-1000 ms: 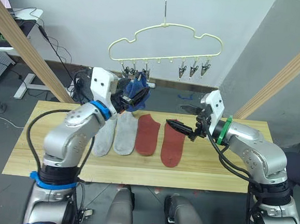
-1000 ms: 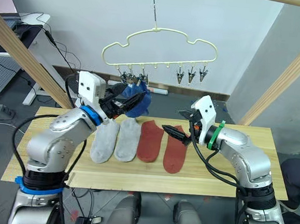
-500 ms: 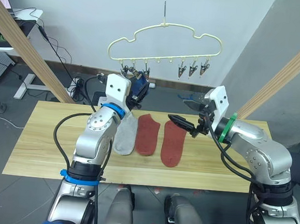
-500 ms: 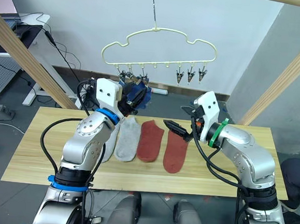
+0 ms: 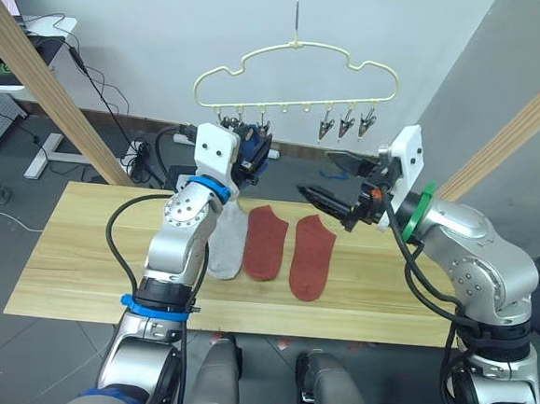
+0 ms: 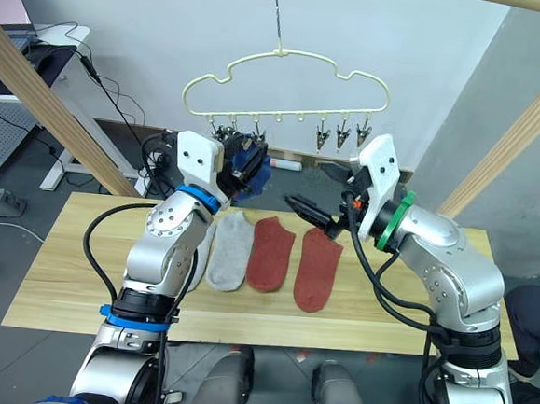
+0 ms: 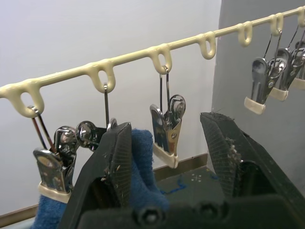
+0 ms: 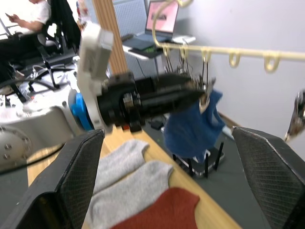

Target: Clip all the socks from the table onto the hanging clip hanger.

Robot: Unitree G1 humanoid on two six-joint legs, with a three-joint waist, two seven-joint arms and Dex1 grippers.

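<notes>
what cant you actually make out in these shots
- Blue socks: in the left eye view the left gripper covers them, so their number and which clips hold them are unclear.
- Far grey sock: largely hidden behind the left arm in the right eye view.
- Clip hanger: its clips are too small in the eye views to tell their state.

The clip hanger (image 7: 159,50) is showing smooth, glossy pale-yellow coating; its clips (image 7: 167,125) are gleaming polished metal. The socks (image 5: 271,242) are looking soft, matt knit against the table (image 5: 78,262), grained wood.
</notes>
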